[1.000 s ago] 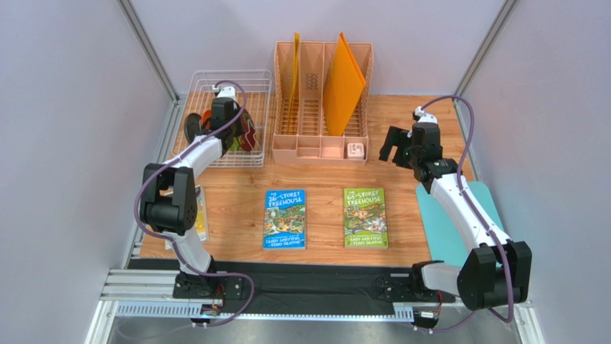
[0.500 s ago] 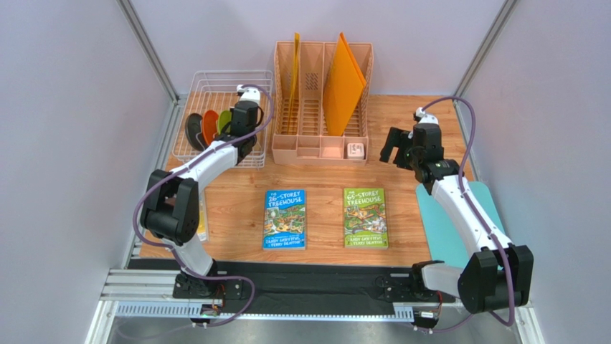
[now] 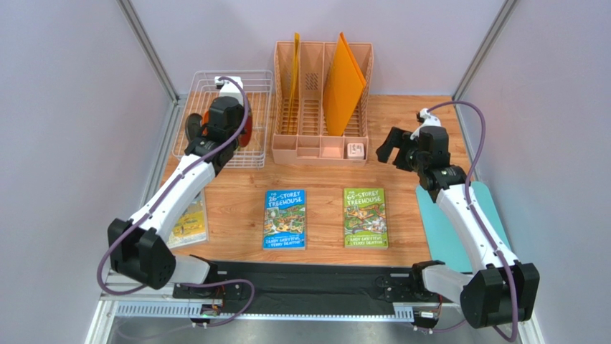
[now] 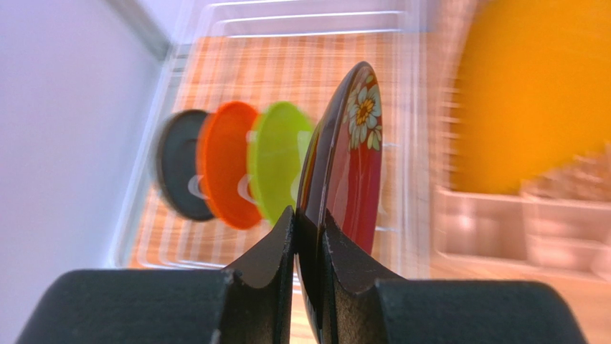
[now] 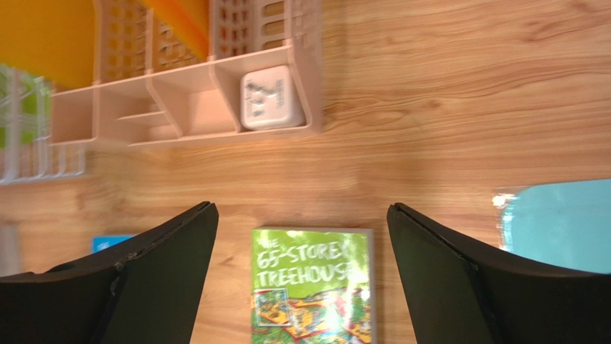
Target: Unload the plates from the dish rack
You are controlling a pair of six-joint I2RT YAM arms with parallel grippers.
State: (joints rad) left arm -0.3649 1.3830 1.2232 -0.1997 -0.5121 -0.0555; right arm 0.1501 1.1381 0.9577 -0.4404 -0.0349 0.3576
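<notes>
Over the dish rack point(image 3: 231, 72), at the far left of the bench point(image 3: 401, 118), my left gripper point(image 4: 309, 215) is pinched nearly closed on the rim of the dark red plate point(image 4: 356, 161). It holds that plate on edge, with its flowered face turned to the right in the wrist view. Behind it the lime green plate point(image 4: 278, 161), the orange plate point(image 4: 224, 172) and the black plate point(image 4: 176, 172) stand upright in a row inside the rack. I cannot tell whether the red plate's lower edge touches the wires.

My right gripper point(image 5: 301, 209) hangs above the bench with its jaws spread wide and nothing between them. Below it lies the green book point(image 5: 312, 287), with the peach organizer point(image 5: 179, 107) beyond and a teal mat point(image 5: 559, 222) to the right.
</notes>
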